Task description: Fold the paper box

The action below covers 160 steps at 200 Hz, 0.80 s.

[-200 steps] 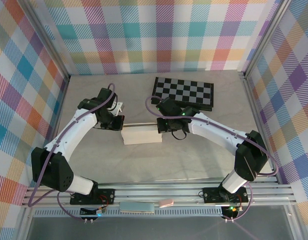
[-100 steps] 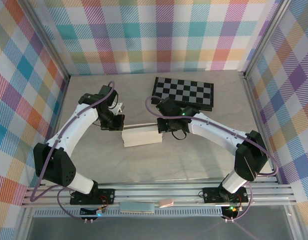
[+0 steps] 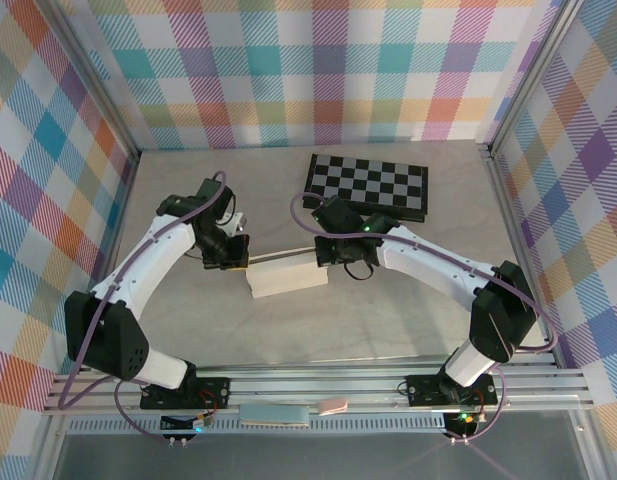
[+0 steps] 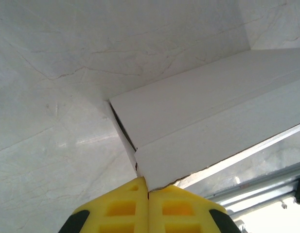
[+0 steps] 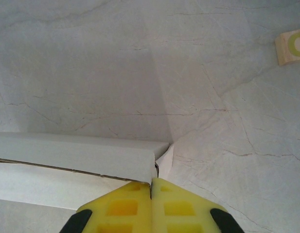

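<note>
At mid-counter (image 3: pixel 388 315), the left pincer (image 3: pixel 239 259) and right pincer (image 3: pixel 326 262) are clamped onto opposite ends of the paper box (image 3: pixel 286 276).

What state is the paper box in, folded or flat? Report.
Folded, not flat: the paper box stands as a raised rectangular block, and both wrist views show its panels meeting at corners.

Left claw (image 3: pixel 238 261) is displaced slightly toward the arm bases and toward the box versus one second ago; the left forearm has swung with it. The left end of the paper box (image 3: pixel 286 278) has shifted nearer the bases too. The box now lies skewed on the tabletop (image 3: pixel 388 310), its long edges rising toward its right end instead of running level across the top view.
</note>
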### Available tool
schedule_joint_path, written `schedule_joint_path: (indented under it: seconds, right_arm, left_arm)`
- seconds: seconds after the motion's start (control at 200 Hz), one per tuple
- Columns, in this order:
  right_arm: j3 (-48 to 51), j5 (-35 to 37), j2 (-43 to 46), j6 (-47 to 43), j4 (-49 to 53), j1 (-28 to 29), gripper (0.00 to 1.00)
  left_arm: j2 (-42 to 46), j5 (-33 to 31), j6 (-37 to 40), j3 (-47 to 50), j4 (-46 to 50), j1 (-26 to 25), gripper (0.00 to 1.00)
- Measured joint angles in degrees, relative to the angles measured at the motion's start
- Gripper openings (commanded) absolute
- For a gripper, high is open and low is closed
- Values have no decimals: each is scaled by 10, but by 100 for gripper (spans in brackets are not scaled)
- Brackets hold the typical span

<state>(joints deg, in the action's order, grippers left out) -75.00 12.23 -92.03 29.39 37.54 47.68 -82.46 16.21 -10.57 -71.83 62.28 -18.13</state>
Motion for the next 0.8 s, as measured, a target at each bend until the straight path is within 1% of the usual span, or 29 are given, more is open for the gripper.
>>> schedule_joint_path:
  seconds: [0.11,0.345,0.8]
  right_arm:
    - [0,1,0,0,0,0,0]
    - [2,9,1,-1,-2,0,0]
    - [16,19,7,-19,-16,0,0]
  left_arm:
    - [19,1,-13,23,-24,-1,0]
    - [30,-3,-30,42,-58,-4,0]
    - [68,-18,-36,92,-118,-16,0]
